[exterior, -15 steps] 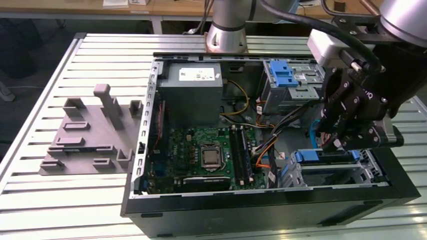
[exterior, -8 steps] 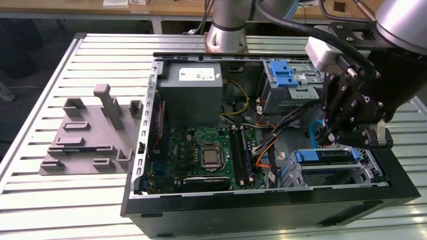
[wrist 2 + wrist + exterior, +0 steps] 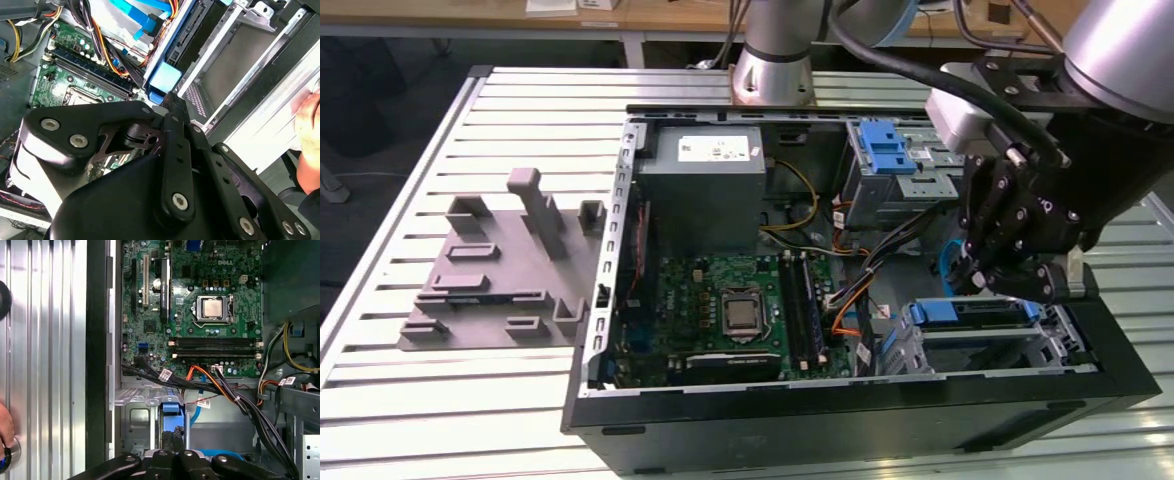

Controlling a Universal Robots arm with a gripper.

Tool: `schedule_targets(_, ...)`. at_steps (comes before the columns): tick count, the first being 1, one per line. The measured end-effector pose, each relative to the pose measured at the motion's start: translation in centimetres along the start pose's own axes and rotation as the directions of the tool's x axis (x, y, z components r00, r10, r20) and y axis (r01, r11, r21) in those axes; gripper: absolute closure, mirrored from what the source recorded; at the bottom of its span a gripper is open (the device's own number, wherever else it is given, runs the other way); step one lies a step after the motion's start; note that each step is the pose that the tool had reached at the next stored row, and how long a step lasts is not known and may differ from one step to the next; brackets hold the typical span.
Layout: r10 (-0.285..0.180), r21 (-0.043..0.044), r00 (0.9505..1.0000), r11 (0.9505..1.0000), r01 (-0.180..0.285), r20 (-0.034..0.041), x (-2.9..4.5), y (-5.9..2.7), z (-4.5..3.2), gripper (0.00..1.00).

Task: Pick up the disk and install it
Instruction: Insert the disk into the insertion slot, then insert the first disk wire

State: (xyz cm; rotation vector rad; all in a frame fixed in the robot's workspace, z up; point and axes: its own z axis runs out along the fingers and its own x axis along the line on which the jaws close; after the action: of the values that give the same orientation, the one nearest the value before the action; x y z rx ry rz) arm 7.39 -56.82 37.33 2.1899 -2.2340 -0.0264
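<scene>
**Clerk:** Carrier?
**Checker:** Listed as slatted metal table (image 3: 400, 400). Bears an open computer case (image 3: 854, 420), side panel off, across the table's middle.

**Clerk:** Task's thing?
**Checker:** One disk (image 3: 970, 313), blue frame round its edges. Sits slotted in a metal cage (image 3: 1067, 345) at the case's near corner, on the exterior view's right. Seen edge-on in both wrist views: disk (image 3: 162, 80) between the cage rails, disk (image 3: 170, 402) with its blue end uppermost.

**Clerk:** Pincer?
**Checker:** One black gripper (image 3: 1007, 285), hanging over that cage. Shows fingers (image 3: 167, 440) pressed together. Reaches with its tips to the disk's blue end; touching or just short, cannot tell.

**Clerk:** Rest inside the case?
**Checker:** Green circuit board (image 3: 720, 300) on the case floor, square socket (image 3: 740, 312) near its middle. Grey box (image 3: 707, 165) with a white sticker at the far edge, towards the exterior view's left. Blue latch (image 3: 887, 150) on a bay at the far edge, towards the exterior view's right. Orange and black cables (image 3: 854, 300) between board and cage.

**Clerk:** Outside the case?
**Checker:** Grey moulded holder (image 3: 494, 265) on the table, just beside the case, towards the table's edge on the exterior view's left. Arm base (image 3: 774, 60) at the table's far edge. A person's hand (image 3: 310, 140) beside the case's outer wall; same hand (image 3: 4, 427) on the slats in the first wrist view.
</scene>
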Motion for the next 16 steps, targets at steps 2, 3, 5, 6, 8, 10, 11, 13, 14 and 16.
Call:
schedule_targets(2,0.0,0.0,1.0,1.0,0.0,0.0001,0.0,0.0,0.15,0.89)
schedule_targets(3,0.0,0.0,1.0,1.0,0.0,0.0,0.0,0.0,0.21,0.89)
schedule_targets(5,0.0,0.0,1.0,1.0,0.0,0.0,0.0,-0.01,0.33,0.89)
schedule_targets(6,0.0,0.0,1.0,1.0,0.0,0.0,0.0,0.0,0.38,0.89)
schedule_targets(8,0.0,-0.0001,1.0,1.0,0.0,-0.0003,0.0,-0.01,0.41,0.89)
schedule_targets(10,0.0,0.0,1.0,1.0,0.0,-0.0001,0.01,-0.02,0.43,0.89)
schedule_targets(11,0.0,0.0,1.0,1.0,0.0,0.0,0.0,-0.06,0.43,0.89)
schedule_targets(13,0.0,0.0,1.0,1.0,0.0,0.0001,0.0,-0.25,0.44,0.89)
schedule_targets(14,0.0,0.0,1.0,1.0,0.0,0.0,0.0,-0.38,0.43,0.89)
schedule_targets(16,0.0,0.0,1.0,1.0,0.0,0.0,-0.01,-0.63,0.43,0.89)
